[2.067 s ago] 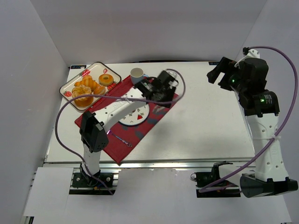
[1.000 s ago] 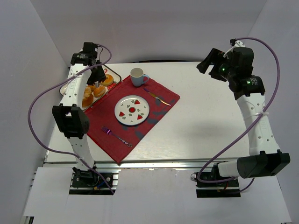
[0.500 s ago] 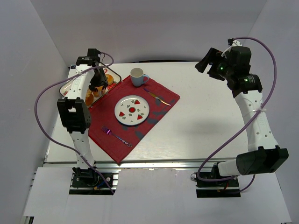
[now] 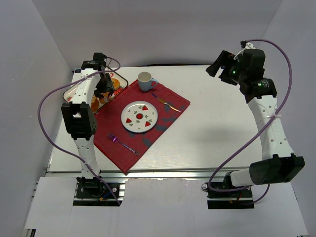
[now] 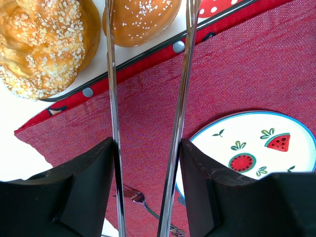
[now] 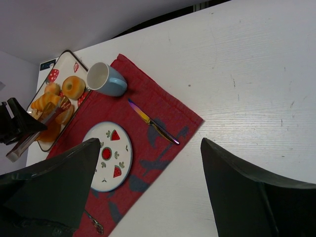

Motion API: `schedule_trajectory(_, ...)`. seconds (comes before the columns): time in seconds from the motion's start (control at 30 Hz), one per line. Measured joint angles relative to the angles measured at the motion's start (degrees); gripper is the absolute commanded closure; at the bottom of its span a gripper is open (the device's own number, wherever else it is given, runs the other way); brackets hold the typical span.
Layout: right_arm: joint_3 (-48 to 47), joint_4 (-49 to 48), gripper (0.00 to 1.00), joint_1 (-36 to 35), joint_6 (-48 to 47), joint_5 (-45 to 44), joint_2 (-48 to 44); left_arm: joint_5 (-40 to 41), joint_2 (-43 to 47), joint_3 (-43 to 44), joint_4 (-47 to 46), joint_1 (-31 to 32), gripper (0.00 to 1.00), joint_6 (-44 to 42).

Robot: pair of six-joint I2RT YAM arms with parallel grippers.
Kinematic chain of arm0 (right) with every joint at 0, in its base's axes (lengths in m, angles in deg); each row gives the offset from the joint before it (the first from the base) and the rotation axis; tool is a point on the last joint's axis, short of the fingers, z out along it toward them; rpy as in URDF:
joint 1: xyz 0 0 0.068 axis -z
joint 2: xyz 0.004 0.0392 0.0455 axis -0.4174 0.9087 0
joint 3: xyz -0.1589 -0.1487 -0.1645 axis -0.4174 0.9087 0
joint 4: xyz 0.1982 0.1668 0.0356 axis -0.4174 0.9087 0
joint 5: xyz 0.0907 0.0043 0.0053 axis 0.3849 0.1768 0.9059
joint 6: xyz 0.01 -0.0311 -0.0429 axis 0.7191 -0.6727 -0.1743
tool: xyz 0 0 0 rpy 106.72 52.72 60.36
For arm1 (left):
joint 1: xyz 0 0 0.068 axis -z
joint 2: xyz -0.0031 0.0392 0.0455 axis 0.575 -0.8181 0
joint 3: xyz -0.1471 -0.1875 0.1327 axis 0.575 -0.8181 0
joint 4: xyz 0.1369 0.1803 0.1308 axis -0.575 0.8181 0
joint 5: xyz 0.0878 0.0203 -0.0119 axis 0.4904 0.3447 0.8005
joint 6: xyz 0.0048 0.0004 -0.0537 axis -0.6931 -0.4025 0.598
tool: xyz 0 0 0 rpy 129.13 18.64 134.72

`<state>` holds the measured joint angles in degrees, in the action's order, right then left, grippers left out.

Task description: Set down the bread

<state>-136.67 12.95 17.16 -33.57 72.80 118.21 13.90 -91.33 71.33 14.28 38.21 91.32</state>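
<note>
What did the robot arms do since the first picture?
The left gripper swung from beside the cup back to the tray, its tongs around the bread. The right arm lowered slightly. Plate, cup and cutlery stayed put.

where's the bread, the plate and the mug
bread (image 5: 143,19), left wrist view, on its seeded top
plate (image 4: 139,117), top external view, on its centre
mug (image 6: 104,80), right wrist view, on its blue side

The white table (image 4: 222,133) holds a red cloth (image 4: 148,133) at about nine o'clock. A tray (image 4: 79,86) sits on the table at ten o'clock, touching the cloth's far edge. The three o'clock side is bare white boards.
</note>
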Motion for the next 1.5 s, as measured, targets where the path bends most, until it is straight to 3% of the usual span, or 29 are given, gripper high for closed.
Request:
schedule_trajectory(0.53, 1.7, -1.0, 0.11, 0.0, 1.5, 0.2, -0.2, 1.2, 0.0, -0.5, 0.5, 0.0, 0.37, 0.0)
schedule_trajectory(0.63, 2.3, -1.2, 0.11, 0.0, 1.7, 0.2, -0.6, 1.4, 0.0, -1.2, 0.9, 0.0, 0.46, 0.2)
schedule_trajectory(0.7, 2.4, -1.1, 0.11, 0.0, 1.9, 0.3, -0.8, 1.3, 0.0, -1.5, 1.1, 0.0, 0.59, 0.2)
schedule_trajectory(0.97, 3.1, -1.3, 0.11, 0.0, 2.8, 0.4, -1.7, 0.3, 0.1, -1.5, 1.4, 0.0, 0.76, 0.1)
schedule_trajectory(1.23, 3.1, -1.3, 0.11, 0.0, 3.8, 0.8, -1.9, 0.0, 2.3, -1.5, 1.4, 0.0, 0.77, 0.1)
schedule_trajectory(1.5, 3.1, -1.1, 0.11, 0.0, 3.8, 0.8, -2.2, -1.5, 10.1, -1.8, 1.2, 0.3, 0.76, 0.1)
